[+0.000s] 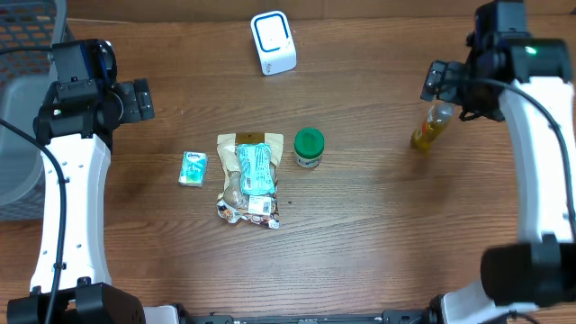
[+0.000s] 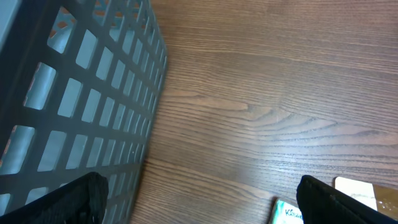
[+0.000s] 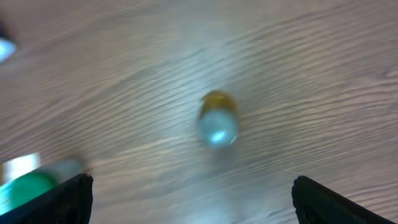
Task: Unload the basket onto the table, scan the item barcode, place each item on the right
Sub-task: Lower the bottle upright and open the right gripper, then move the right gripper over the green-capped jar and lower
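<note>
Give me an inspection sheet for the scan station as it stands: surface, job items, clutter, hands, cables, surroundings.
Surface: wooden table, no spills seen.
Job's things: white scanner at the far edge; yellow bottle on the table below the right hand, not gripped; green-lidded jar, snack bag and tissue pack mid-table.
Clutter: nothing seen.
Hands: left hand open, empty; right hand open, empty, above the bottle; its wrist view is blurred.
Cables: black cables along both arms, none among the items.
Surroundings: grey mesh basket at the left edge.
</note>
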Robot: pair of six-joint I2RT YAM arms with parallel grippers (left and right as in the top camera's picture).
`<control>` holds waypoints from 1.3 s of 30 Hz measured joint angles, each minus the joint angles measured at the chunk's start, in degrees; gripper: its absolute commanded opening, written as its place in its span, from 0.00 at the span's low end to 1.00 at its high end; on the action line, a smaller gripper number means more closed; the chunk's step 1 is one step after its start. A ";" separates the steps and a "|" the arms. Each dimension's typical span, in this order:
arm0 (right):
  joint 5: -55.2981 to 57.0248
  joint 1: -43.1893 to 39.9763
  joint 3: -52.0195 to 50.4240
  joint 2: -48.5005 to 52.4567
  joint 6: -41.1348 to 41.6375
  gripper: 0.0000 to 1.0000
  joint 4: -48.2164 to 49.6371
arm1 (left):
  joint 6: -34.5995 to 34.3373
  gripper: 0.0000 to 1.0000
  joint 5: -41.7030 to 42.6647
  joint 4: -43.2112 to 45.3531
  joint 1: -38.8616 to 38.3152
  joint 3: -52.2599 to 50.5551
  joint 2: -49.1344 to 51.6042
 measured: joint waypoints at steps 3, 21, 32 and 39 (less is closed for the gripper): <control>-4.37 1.79 0.50 -2.25 -0.02 1.00 -0.76 | 0.00 1.00 0.00 0.00 0.00 0.00 0.00; -6.88 22.40 0.39 -0.17 11.89 0.78 0.52 | 0.00 1.00 0.00 0.00 0.00 0.00 0.00; 0.61 31.39 0.13 2.86 17.35 0.78 3.06 | 0.00 1.00 0.00 0.00 0.00 0.00 0.00; 6.45 34.42 -4.00 5.53 23.30 0.81 8.57 | 0.00 0.99 0.00 0.00 0.00 0.00 0.00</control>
